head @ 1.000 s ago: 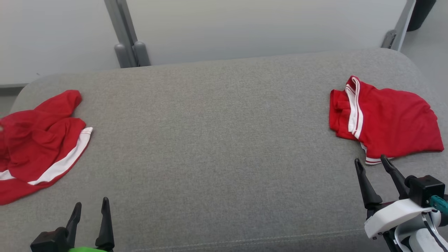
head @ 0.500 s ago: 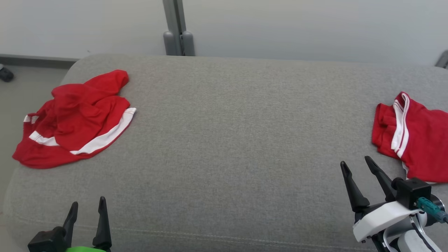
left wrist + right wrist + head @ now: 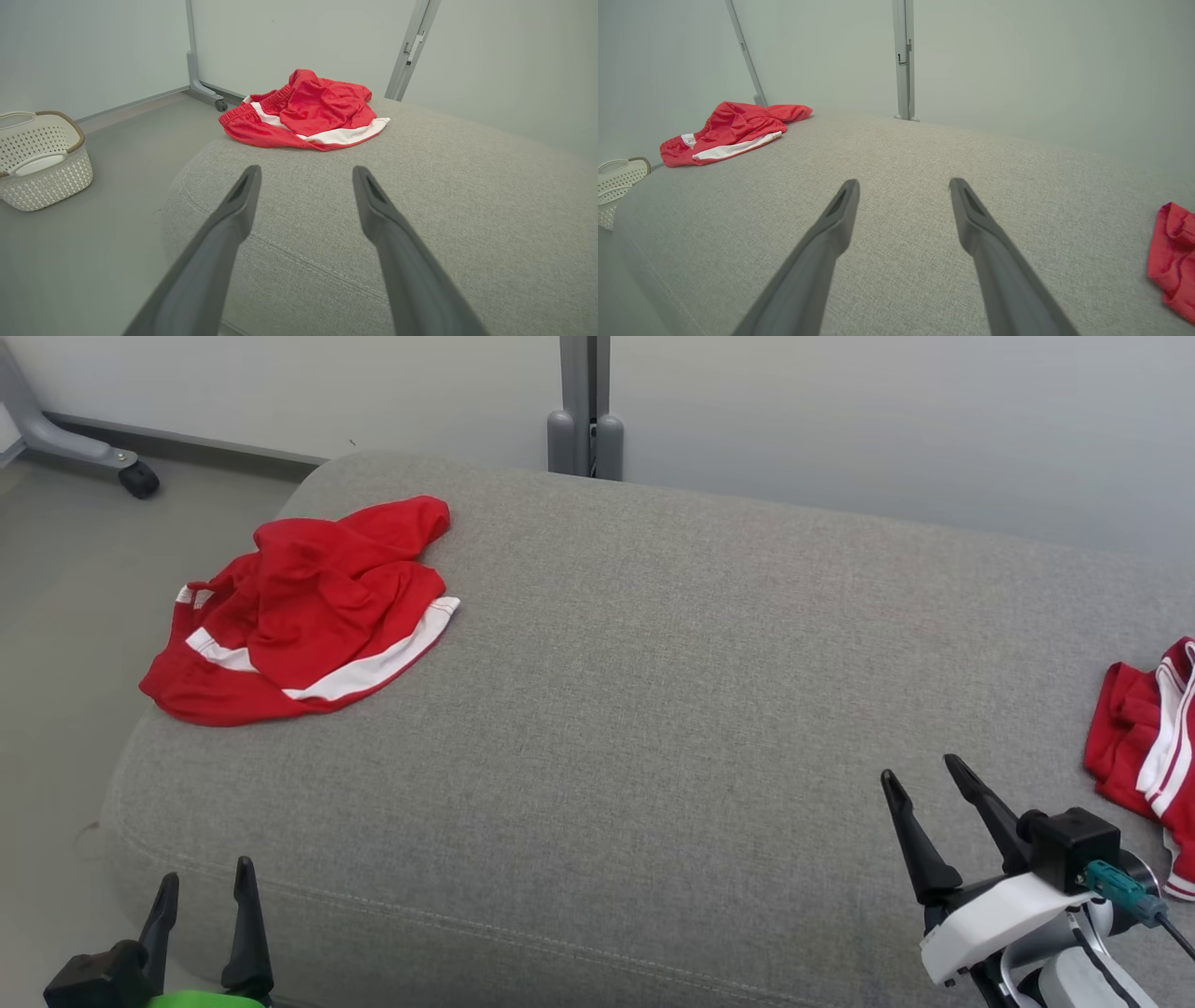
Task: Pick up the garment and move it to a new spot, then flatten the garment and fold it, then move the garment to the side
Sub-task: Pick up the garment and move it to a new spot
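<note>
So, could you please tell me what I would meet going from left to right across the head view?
crumpled red garment → grey upright post → right gripper, its fingers apart → second red garment at the right edge.

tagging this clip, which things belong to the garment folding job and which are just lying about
Job: crumpled red shorts, probably the garment to fold; grey cushion under them; left gripper and right gripper, both open.
Lying about: white basket on the floor; second red garment at the cushion's right edge.
</note>
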Robot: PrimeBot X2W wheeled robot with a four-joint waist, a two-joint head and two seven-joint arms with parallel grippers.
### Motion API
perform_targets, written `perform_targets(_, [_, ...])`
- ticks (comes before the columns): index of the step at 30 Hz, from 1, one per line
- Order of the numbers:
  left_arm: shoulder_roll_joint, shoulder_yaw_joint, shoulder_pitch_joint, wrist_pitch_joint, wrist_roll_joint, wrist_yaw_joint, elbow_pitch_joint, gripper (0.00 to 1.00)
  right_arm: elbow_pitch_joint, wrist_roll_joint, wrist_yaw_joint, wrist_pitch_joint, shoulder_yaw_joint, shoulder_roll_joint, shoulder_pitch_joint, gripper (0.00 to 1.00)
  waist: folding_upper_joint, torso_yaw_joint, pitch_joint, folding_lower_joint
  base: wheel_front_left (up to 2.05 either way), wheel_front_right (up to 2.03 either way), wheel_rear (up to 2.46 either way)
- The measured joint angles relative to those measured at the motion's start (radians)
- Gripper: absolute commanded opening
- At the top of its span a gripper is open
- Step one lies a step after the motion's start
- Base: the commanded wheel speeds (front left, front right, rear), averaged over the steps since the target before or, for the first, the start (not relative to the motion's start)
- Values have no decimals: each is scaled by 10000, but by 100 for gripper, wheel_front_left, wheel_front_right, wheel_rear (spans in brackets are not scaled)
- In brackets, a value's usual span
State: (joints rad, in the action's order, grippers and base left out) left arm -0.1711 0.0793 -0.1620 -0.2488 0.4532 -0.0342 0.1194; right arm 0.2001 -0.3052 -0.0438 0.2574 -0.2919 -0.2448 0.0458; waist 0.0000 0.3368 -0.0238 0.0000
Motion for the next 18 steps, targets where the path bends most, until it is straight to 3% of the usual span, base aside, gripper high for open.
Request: perform_targets(18, [-8, -190, -17, 0, 29, 12, -136, 100, 69, 169, -88, 0, 132, 19, -81, 100, 0, -42, 284, 0, 0, 0, 0])
